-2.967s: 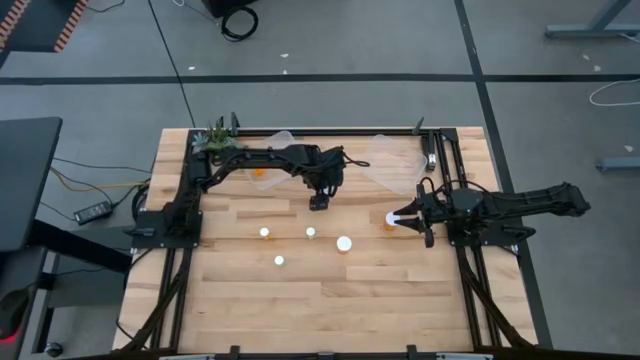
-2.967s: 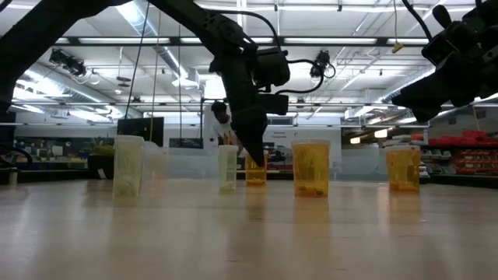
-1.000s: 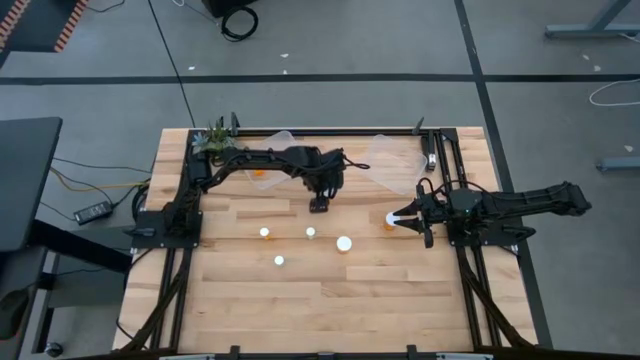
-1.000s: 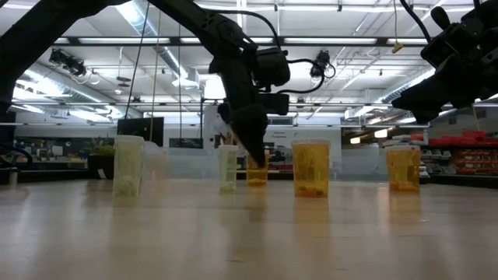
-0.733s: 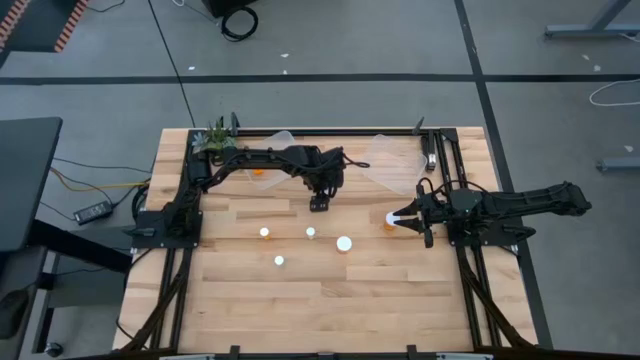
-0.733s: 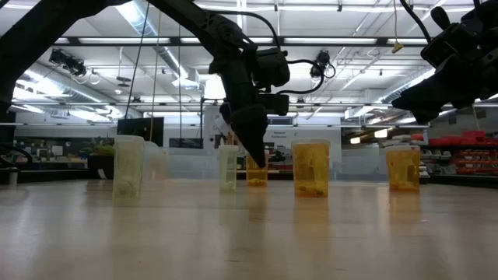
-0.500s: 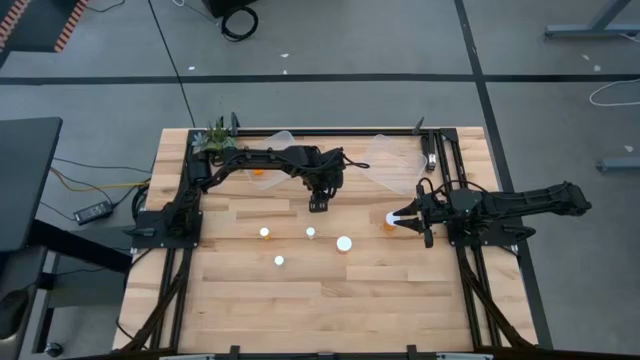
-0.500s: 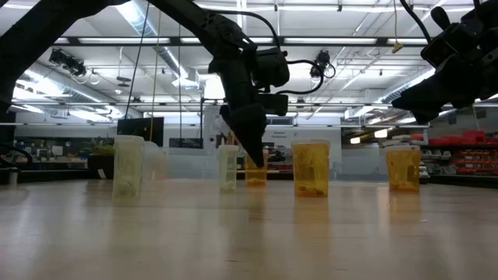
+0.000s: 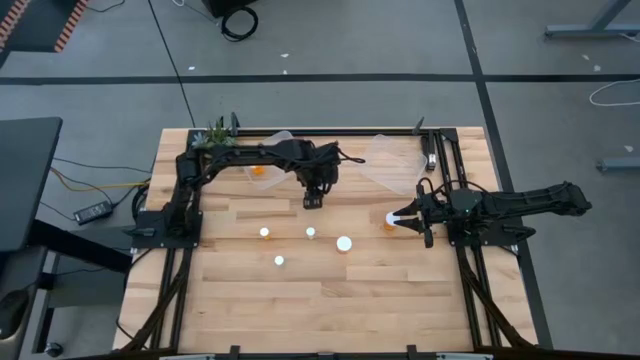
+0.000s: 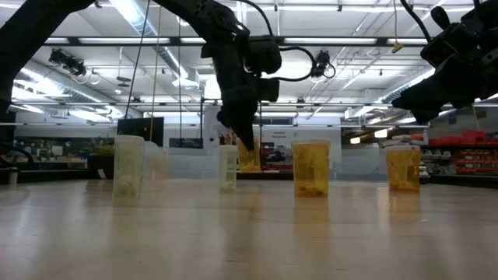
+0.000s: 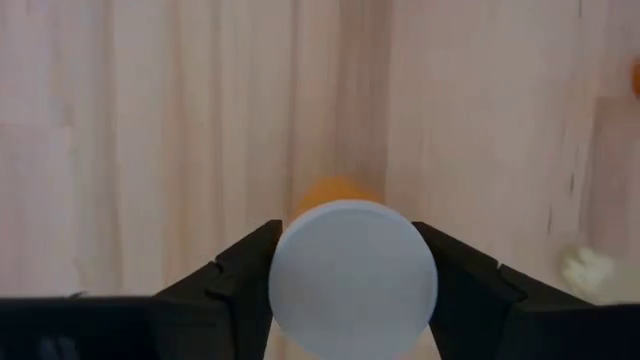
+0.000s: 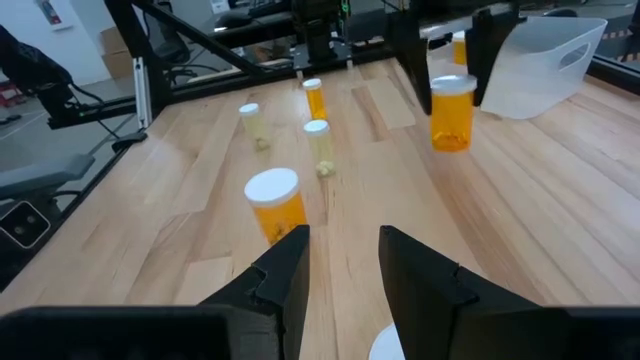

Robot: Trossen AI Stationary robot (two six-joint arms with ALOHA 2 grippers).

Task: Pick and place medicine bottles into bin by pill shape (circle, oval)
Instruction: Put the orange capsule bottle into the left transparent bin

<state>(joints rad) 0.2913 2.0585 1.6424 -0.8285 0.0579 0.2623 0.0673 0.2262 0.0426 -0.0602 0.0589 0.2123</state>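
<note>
Left pincer (image 11: 352,290): clamped on a white-capped orange bottle (image 11: 352,280), lifted clear of the worktop (image 9: 350,290) near its far side. No label legible; bottle body mostly hidden by cap. Right pincer (image 12: 342,262): spread apart over another bottle (image 9: 390,219).

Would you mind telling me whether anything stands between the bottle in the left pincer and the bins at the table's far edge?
Nothing visible does. The left pincer holds the bottle off the table, and bare wood lies between it and the two clear bins.
</note>
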